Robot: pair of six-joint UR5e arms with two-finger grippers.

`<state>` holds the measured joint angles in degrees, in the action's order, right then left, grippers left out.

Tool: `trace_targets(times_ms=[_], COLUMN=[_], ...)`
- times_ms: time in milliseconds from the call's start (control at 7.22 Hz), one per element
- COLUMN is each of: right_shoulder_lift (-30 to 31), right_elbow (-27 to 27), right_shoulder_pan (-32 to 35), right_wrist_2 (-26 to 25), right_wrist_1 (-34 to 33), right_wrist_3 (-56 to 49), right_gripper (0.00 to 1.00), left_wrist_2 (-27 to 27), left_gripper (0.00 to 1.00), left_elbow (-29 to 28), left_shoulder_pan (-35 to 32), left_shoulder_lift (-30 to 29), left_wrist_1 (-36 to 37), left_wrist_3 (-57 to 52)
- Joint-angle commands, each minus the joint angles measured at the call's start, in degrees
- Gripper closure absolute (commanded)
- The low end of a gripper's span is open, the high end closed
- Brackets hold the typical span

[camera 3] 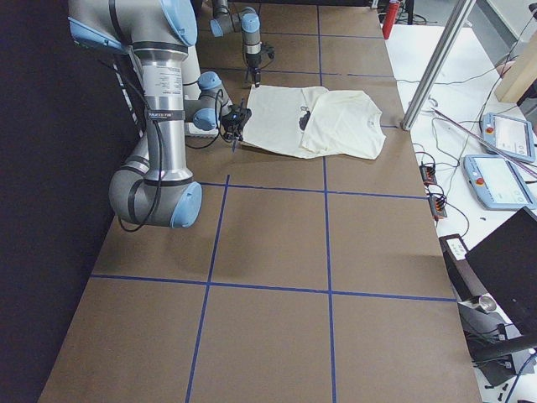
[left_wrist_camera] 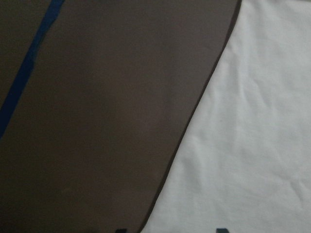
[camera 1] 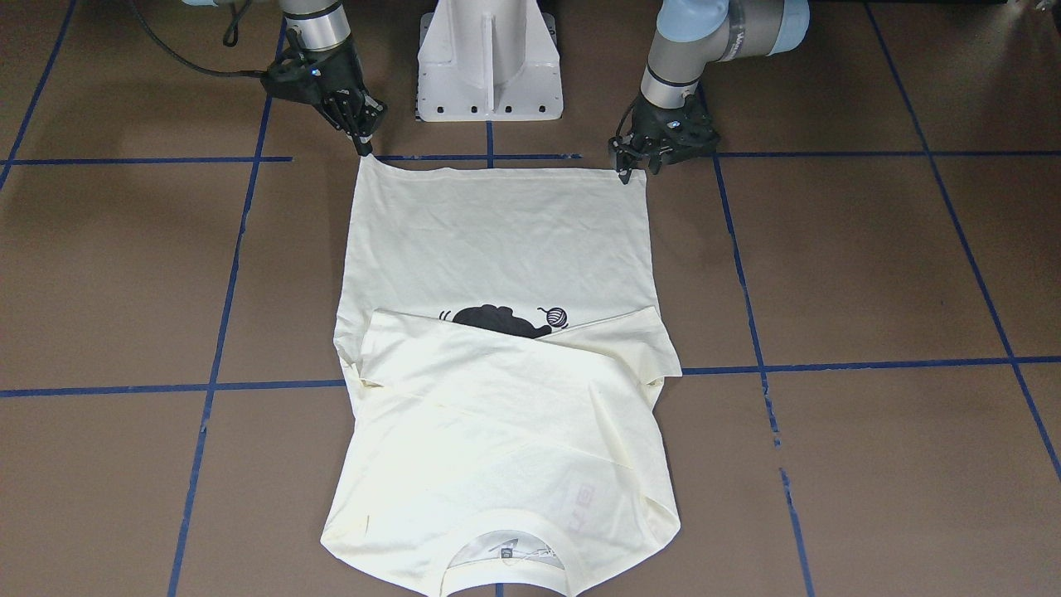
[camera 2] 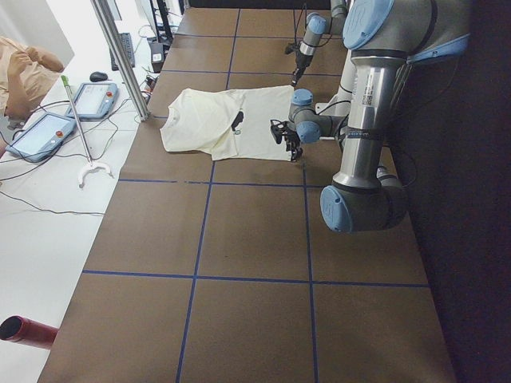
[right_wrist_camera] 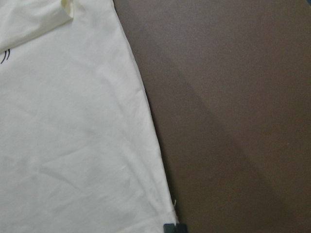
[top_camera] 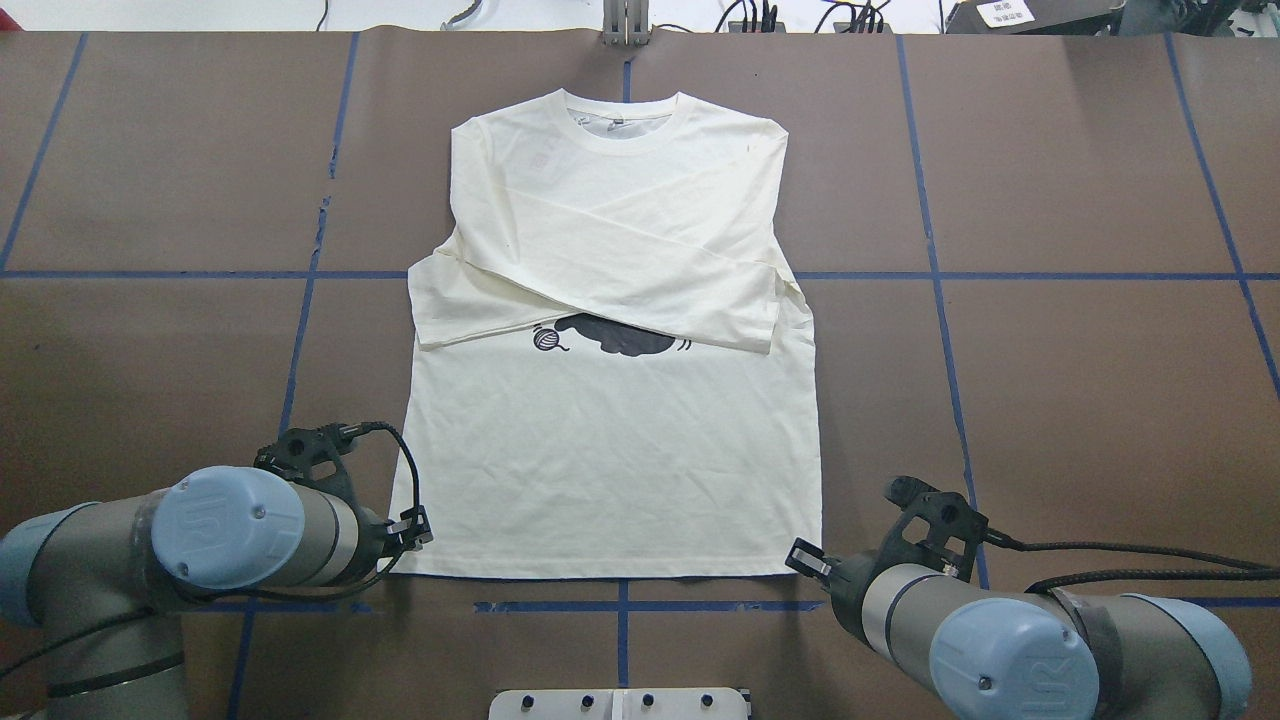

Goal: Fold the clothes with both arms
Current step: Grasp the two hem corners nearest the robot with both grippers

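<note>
The cream T-shirt (camera 1: 497,240) lies flat on the brown table, print side up, with its hem toward the robot. Both sleeves are folded across the chest and half cover the black cat print (top_camera: 620,335). My left gripper (camera 1: 634,170) is open at the hem's left corner (top_camera: 410,560); in the left wrist view its tips sit on either side of the shirt's edge (left_wrist_camera: 252,145). My right gripper (camera 1: 363,148) is shut on the hem's right corner, and its closed tips (right_wrist_camera: 175,228) show at the cloth's corner (right_wrist_camera: 73,145). It also shows in the overhead view (top_camera: 805,560).
The white pedestal base (camera 1: 489,58) stands between the arms, just behind the hem. Blue tape lines (top_camera: 940,275) cross the table. Off the far edge are a metal post (camera 2: 120,56) and teach pendants (camera 2: 40,136).
</note>
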<state>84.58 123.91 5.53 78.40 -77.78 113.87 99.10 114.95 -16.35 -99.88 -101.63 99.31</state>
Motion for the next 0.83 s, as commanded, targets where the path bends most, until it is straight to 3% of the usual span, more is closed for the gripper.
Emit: trace_targets(times_ms=[0, 693], right_shoulder_lift=[0.1, 0.6], right_elbow=[0.1, 0.1], right_shoulder_pan=[0.1, 0.2], right_wrist_2=[0.0, -0.1], right_wrist_1=[0.0, 0.0], right_wrist_3=[0.0, 0.1], right_gripper=[1.0, 1.0], left_wrist_2=[0.9, 0.9], left_gripper=[0.45, 0.47], left_elbow=[-0.1, -0.3], left_shoulder_pan=[0.4, 0.5], left_shoulder_lift=[0.3, 0.6], left_wrist_1=[-0.1, -0.1], left_wrist_3=[0.0, -0.3])
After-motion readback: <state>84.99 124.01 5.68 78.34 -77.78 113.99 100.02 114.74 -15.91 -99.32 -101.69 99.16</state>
